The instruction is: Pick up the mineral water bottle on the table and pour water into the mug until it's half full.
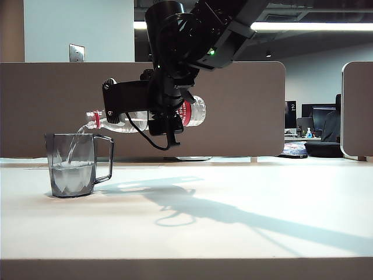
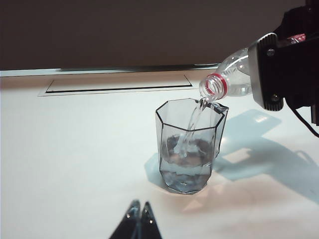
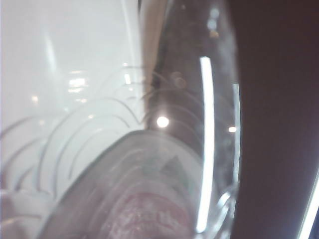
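No wording is showing clearly enough to read anywhere. The mineral water bottle (image 1: 145, 118) is carrying a red-and-white label (image 1: 186, 114), but its print is staying too small in the exterior view and too blurred in the right wrist view.

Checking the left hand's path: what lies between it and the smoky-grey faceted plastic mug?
Only bare white table between shut left hand and mug, per left wrist view.

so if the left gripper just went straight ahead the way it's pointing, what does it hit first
Most likely the mug. The left gripper, its fingertips together, points across the bare table toward the mug's base, below the bottle that the right gripper is pouring from. Depth is hard to judge from this view.
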{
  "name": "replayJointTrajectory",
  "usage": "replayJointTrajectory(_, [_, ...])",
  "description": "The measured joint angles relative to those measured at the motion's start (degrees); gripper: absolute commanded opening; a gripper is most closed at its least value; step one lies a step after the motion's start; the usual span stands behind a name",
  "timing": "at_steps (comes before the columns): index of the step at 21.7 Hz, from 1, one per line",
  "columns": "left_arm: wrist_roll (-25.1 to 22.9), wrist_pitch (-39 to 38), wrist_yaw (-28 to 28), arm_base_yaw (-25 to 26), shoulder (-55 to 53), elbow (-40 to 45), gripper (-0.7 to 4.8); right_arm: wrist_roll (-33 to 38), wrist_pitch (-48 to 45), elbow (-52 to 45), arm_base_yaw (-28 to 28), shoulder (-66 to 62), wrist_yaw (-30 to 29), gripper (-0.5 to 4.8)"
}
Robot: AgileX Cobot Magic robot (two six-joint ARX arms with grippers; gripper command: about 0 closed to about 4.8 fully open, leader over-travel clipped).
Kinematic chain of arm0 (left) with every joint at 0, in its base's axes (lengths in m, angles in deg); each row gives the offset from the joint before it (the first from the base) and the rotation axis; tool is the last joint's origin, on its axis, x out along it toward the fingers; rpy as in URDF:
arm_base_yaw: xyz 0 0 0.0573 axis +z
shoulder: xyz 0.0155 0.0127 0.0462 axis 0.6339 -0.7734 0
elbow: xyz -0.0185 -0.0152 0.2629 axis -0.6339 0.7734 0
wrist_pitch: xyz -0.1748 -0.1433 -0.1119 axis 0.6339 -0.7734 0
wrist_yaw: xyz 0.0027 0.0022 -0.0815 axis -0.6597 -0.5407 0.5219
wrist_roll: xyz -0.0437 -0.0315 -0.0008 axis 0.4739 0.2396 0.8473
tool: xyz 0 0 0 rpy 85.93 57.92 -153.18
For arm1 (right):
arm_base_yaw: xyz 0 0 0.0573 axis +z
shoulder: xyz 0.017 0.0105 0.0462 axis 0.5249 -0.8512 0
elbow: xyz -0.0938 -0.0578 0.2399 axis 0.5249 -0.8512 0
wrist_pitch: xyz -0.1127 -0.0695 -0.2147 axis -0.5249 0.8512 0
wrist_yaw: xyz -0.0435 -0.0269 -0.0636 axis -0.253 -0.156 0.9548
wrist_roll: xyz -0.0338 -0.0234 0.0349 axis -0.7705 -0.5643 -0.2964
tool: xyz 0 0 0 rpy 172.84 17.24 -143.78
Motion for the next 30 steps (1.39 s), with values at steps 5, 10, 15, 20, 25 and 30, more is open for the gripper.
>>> replayJointTrajectory(5, [0.0,0.0,0.0,0.0,0.0,0.0,-0.05,0.0,0.0,0.0,0.0,0.0,0.0,2.7])
replayJointTrajectory(10, [0.0,0.0,0.0,0.0,0.0,0.0,-0.05,0.0,0.0,0.0,0.02,0.0,0.0,2.7])
replayJointTrajectory(15, [0.0,0.0,0.0,0.0,0.0,0.0,-0.05,0.02,-0.02,0.0,0.79,0.0,0.02,2.7])
replayJointTrajectory(20, [0.0,0.0,0.0,0.0,0.02,0.0,-0.05,3.93,-0.04,0.0,0.72,0.0,0.9,2.7])
replayJointTrajectory(25, [0.0,0.0,0.0,0.0,0.02,0.0,-0.05,8.85,-0.07,0.0,1.03,0.02,1.81,2.7])
replayJointTrajectory(30, [0.0,0.0,0.0,0.0,0.02,0.0,-0.05,14.78,-0.07,0.0,2.08,0.02,1.81,2.69])
